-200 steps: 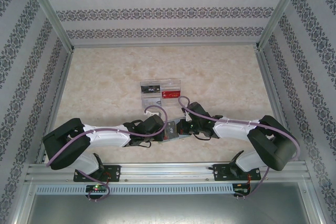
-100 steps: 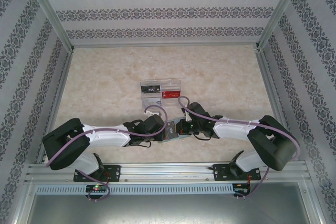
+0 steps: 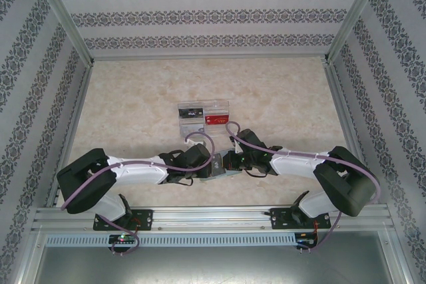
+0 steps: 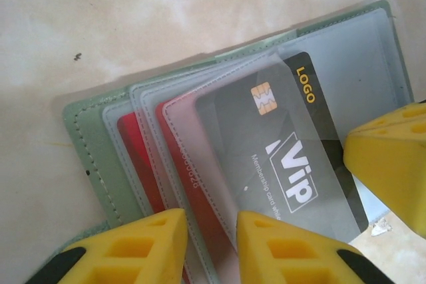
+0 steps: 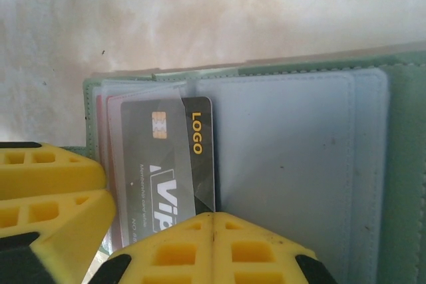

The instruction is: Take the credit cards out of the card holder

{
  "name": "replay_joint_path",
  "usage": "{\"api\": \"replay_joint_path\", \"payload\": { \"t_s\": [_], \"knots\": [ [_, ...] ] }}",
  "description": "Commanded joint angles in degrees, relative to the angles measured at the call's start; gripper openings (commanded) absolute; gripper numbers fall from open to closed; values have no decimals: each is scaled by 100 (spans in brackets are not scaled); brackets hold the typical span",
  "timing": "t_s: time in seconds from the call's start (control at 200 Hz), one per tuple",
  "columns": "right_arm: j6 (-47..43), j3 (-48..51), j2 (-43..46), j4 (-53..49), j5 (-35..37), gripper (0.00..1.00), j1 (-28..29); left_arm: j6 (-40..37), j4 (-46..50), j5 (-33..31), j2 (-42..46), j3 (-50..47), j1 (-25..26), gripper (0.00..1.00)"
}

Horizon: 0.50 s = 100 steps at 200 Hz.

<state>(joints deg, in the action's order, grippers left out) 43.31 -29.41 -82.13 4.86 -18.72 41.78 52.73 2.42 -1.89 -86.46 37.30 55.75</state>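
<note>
Card holder [image 4: 78, 128] lay open and flat on the pale marbled surface [image 3: 133, 98], near the front edge, between the two arms. Grey-green cover with stitched edge, paler blue-grey lining.

Contents: a fan of clear sleeves [image 4: 346, 51]. Red cards [image 4: 136, 154] sat in the lower sleeves of the fan. A black card [image 4: 286, 131] with gold chip, "LOGO" and "VIP" print sat in the top sleeve, its "LOGO" end poking out past the sleeve's mouth.

Left end effector [image 4: 210, 221]: jaws parted a little, over the near edge of the fan. Red card and sleeve edges showed in the gap. No grip on anything that I could make out.

Right end effector [image 5: 213, 221]: jaws closed tight together, tips at the edge of the black card's sleeve. Could not tell whether the sleeve or card was pinched.

Clear tray [image 3: 226, 106] stood farther back on the surface, beyond the holder. It held a dark card [image 3: 190, 112] in its left part and a loose red card [image 3: 215, 120] to the right of that.
</note>
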Motion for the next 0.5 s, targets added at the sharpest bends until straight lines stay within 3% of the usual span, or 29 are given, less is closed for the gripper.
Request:
{"api": "replay_joint_path", "payload": {
  "t_s": [0.0,0.175,0.495],
  "knots": [
    [-98,-162,-63,-57,28,0,18,-36,557,-143,-252,124,-73,27],
    [-112,-140,-58,-61,35,0,23,-34,743,-163,-497,278,-64,17],
    [-198,-14,86,-204,151,0,-170,0,873,-233,-484,276,-64,14]
  ]
}}
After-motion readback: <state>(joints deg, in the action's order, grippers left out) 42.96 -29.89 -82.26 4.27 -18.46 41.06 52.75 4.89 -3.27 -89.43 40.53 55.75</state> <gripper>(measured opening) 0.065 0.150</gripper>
